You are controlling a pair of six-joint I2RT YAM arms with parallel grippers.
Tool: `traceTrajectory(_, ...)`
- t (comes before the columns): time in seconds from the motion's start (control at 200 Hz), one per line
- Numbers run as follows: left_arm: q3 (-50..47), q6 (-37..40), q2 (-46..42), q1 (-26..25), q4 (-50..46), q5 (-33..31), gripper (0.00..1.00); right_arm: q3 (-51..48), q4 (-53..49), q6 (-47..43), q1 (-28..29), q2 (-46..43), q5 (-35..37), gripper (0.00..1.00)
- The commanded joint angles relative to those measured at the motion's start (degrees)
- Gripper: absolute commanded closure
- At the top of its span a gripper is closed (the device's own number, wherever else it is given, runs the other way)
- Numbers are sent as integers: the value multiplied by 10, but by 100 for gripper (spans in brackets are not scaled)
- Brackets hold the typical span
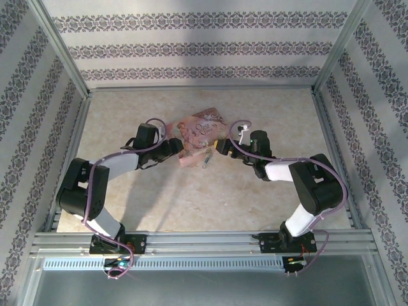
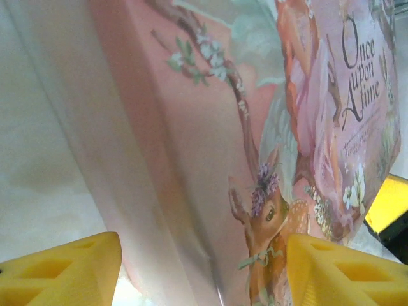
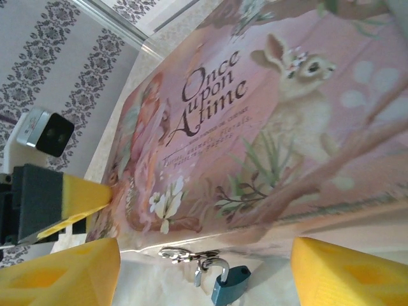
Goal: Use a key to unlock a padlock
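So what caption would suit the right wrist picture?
Open yellow jaws frame a small blue padlock hanging from the clasp of the pink storybook box.

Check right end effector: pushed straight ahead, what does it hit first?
Probably the padlock, hanging in the gap ahead of its fingers, just short of the pink box. Depth is unclear.
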Motion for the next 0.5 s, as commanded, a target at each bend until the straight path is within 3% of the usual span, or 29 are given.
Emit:
traceTrajectory(0.0,-32,-17,-4,-8,-31,-17,33,-1,14,-15,-3,-7,-24,27)
traceTrajectory(0.235,-42,-28,-12,-10,-24,-26,33,-57,22,-15,-2,-49,-64,23)
traceTrajectory(0.495,-43,-32,-12,-11,-19,-26,33,-47,93,-9,23,32,-114,20)
